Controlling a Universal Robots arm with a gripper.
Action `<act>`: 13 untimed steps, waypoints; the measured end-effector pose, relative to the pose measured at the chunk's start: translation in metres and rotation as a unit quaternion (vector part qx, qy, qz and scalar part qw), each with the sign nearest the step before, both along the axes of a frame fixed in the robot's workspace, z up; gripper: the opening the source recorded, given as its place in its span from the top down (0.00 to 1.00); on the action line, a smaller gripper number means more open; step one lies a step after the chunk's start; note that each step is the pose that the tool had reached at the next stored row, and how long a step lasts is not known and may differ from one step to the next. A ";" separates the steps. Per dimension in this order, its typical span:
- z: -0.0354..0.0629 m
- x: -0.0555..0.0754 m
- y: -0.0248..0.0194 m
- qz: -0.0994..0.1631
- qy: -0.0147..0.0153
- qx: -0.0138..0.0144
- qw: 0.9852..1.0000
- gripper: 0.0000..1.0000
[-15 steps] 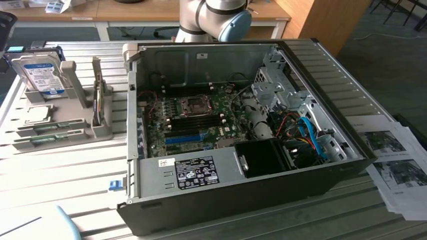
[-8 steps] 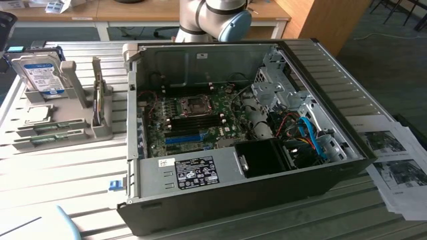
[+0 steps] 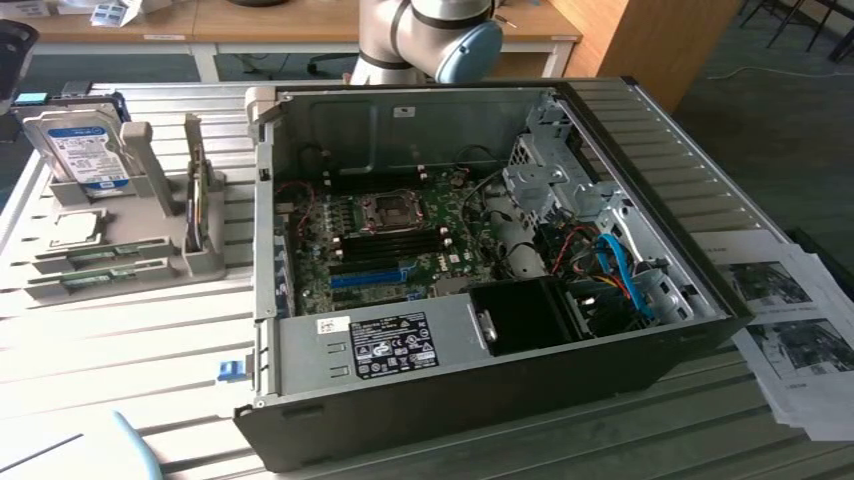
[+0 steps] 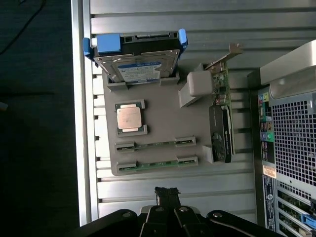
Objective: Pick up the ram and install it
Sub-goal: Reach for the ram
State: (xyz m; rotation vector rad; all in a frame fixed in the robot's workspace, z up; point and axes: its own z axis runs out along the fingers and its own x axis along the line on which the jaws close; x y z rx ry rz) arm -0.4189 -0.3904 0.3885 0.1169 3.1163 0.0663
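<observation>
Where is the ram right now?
Two ram sticks lie side by side in the grey holder at the exterior view's left, beside the processor chip, outside the computer case.

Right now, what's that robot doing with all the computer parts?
A robot arm hangs near a gray holder beside the open computer case. Its gripper is shut and holds nothing. Two ram sticks lie in the holder, near a hard drive and a processor chip, not yet picked up.

Slatted metal table [image 3: 134,340] carries grey parts holder [image 4: 163,123], open computer case [image 3: 400,400], printed sheets [image 3: 787,340], perhaps instructions.
</observation>
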 end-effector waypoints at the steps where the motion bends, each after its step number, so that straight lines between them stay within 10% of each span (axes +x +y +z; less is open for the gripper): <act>1: -0.0002 0.000 0.0014 0.000 0.000 0.000 1.000 0.91; 13: -0.0032 0.000 0.0182 0.000 0.000 0.000 1.000 0.91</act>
